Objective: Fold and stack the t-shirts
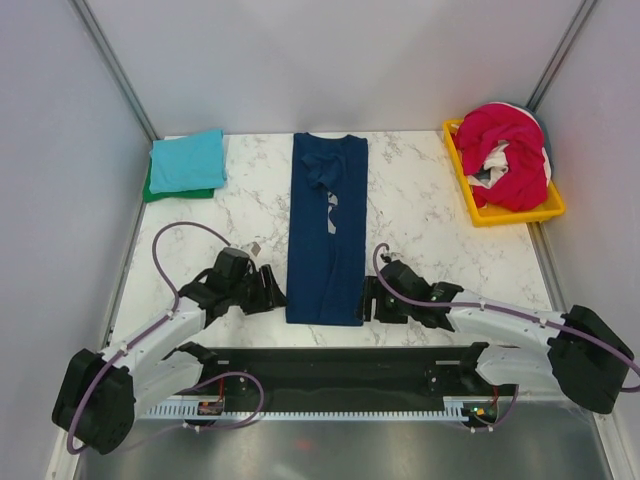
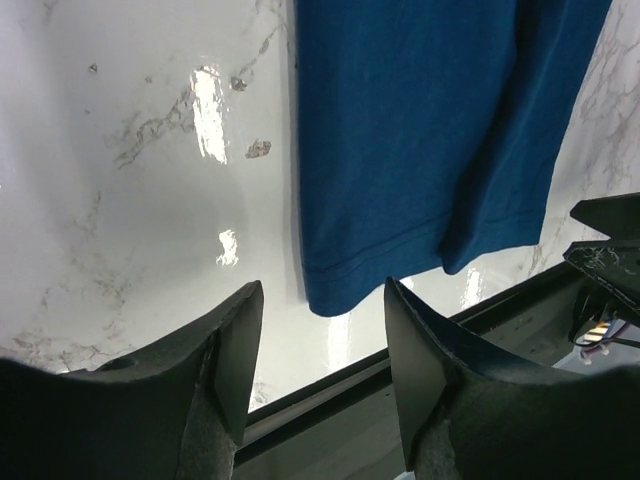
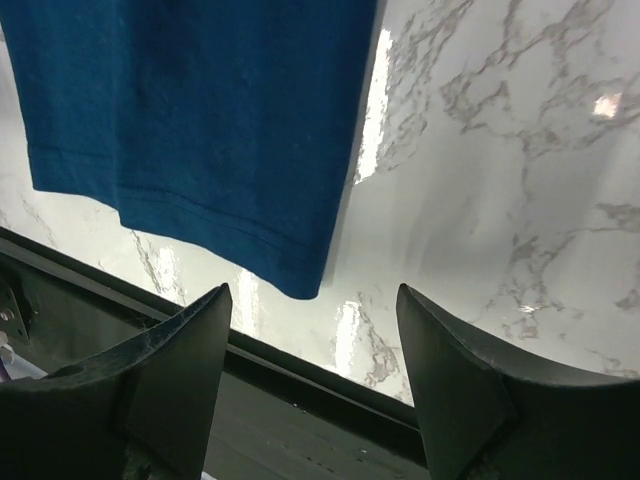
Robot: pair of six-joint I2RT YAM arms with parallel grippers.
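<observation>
Roughly centred on the marble table (image 1: pixel 430 215), the navy t-shirt (image 1: pixel 328 230) lies flat as a long narrow strip, collar at the far end, hem at the near edge. Pale chest print shows only partly, its shape hard to read; cloth near the collar is bunched. Both wrist views cut the shirt off, showing just the hem end.

Left gripper (image 1: pixel 278 296) sits just beside the hem's left corner, fingers spread apart, nothing between them. In the left wrist view that corner lies ahead of the gap, apart from both fingers (image 2: pixel 235 350). Right gripper (image 1: pixel 366 300) mirrors it at the hem's right corner, also spread and empty, the corner just ahead of its gap.

At the far left a folded teal shirt (image 1: pixel 188 160) covers most of a green shirt (image 1: pixel 150 190); only a green edge shows. Far right, a yellow tray (image 1: pixel 482 215) holds a crumpled magenta-red shirt (image 1: pixel 510 145) with a white shirt (image 1: pixel 496 160) mostly buried in it.
</observation>
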